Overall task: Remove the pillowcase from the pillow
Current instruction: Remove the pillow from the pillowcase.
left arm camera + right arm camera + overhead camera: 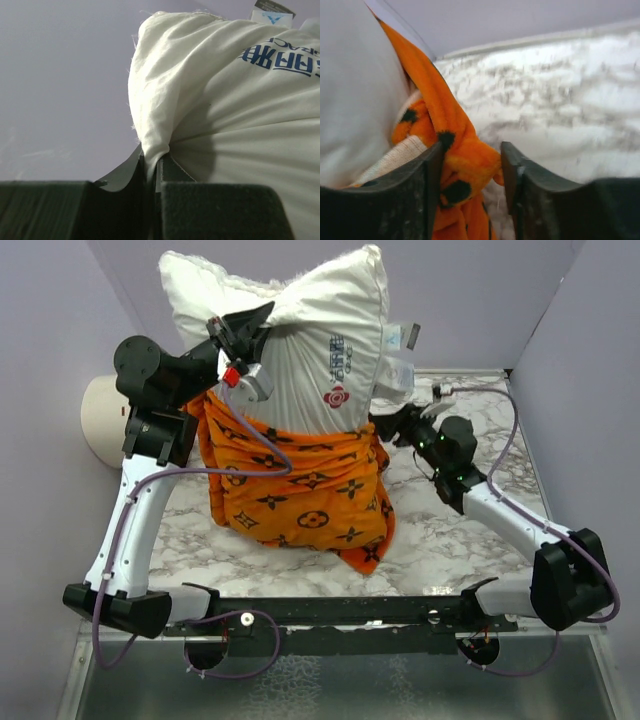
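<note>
The white pillow (300,330) hangs from my left gripper over the table, its upper half bare and printed with blue and red marks. The orange pillowcase (300,500) with black motifs is bunched round its lower half. My left gripper (262,322) is shut on a pinch of the pillow's white fabric (150,125) at the middle of its top edge. At the right side, my right gripper (388,426) is level with the pillowcase's rim. In the right wrist view a fold of orange pillowcase (435,100) lies between its parted fingers (432,170), touching the left one, beside the pillow (355,90).
A cream cylinder (100,420) lies at the far left behind the left arm. White tags (400,350) hang at the pillow's right edge. The marble tabletop (470,550) is bounded by purple walls (590,360) at the back and both sides.
</note>
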Tool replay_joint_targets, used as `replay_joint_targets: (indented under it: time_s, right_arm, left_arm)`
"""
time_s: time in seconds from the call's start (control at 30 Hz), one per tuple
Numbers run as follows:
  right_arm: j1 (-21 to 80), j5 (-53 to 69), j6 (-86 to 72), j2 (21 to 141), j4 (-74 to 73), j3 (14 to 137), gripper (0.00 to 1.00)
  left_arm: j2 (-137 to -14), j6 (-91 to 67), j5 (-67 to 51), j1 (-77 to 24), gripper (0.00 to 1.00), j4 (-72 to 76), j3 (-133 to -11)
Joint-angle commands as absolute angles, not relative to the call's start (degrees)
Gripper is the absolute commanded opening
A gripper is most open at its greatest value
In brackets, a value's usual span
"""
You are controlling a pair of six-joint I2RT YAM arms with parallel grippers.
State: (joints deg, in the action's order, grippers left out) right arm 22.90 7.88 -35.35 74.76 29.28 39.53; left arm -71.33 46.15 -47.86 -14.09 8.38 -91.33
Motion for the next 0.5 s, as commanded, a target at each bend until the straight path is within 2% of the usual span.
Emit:
replay_joint_targets:
  time_s: [0.0,0.1,0.2,0.33,0.47]
  right_arm:
    - [22.06,8.49,-21.07,74.16,23.65,57.59,0.56]
    - [22.11,11.54,-16.75,74.55,24.01,65.78,0.64]
    - [22.07,14.2,-13.55,73.7,25.66,68.75,0.66]
    - [23.29,22.64,-8.54,71.2,33.29,64.26,0.66]
    - [32.86,28.46,8.62,70.41,33.0,60.54,0.66]
  left_arm:
    - [-73.47,60.46,-25.9,-13.23,0.0,22.35,-106.01]
    - [-78.44,65.09,-18.38,-13.27,0.0,14.89,-115.44]
    - [-81.89,67.67,-15.08,-13.27,0.0,6.18,-123.9]
    - [-80.51,68.58,-17.5,-13.27,0.0,0.91,-123.24]
    - [-78.45,63.41,-23.16,-13.27,0.0,-5.85,-120.92]
